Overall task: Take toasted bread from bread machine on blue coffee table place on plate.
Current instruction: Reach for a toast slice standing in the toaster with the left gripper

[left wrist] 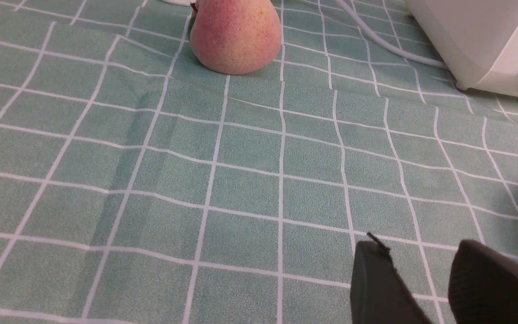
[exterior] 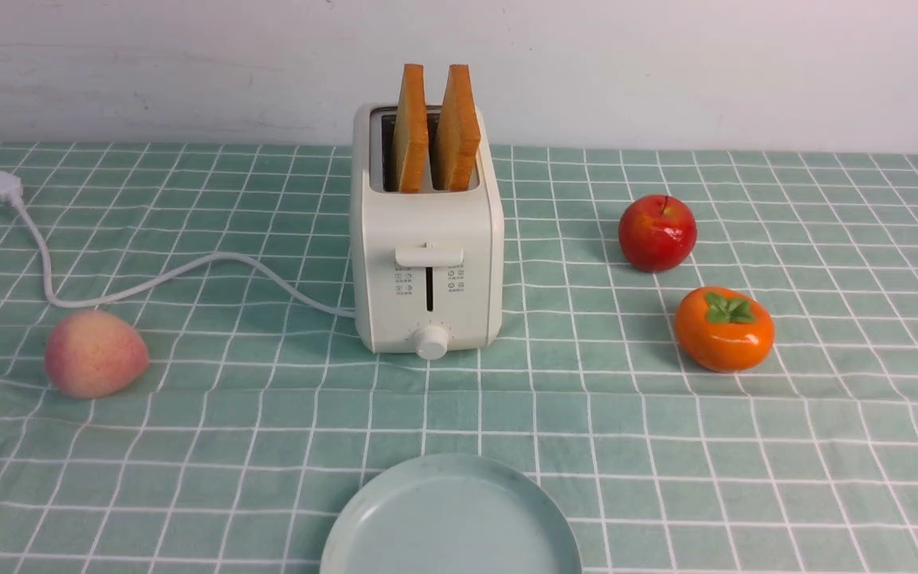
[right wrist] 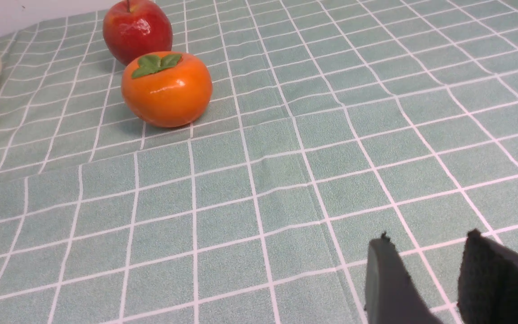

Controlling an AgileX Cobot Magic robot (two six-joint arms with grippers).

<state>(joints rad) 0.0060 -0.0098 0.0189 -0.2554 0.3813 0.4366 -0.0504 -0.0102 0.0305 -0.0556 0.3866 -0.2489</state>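
Note:
Two slices of toasted bread, the left one and the right one, stand upright in the slots of the cream-white bread machine at the middle of the mint-green checked table. The pale blue-green plate lies at the near edge, in front of the bread machine. Neither arm shows in the front view. My left gripper is open and empty above bare cloth, with the bread machine's lower corner beyond it. My right gripper is open and empty above bare cloth.
A pink peach lies left of the bread machine, beside its white power cord; the peach also shows in the left wrist view. A red apple and an orange persimmon lie to the right, both in the right wrist view: the apple, the persimmon.

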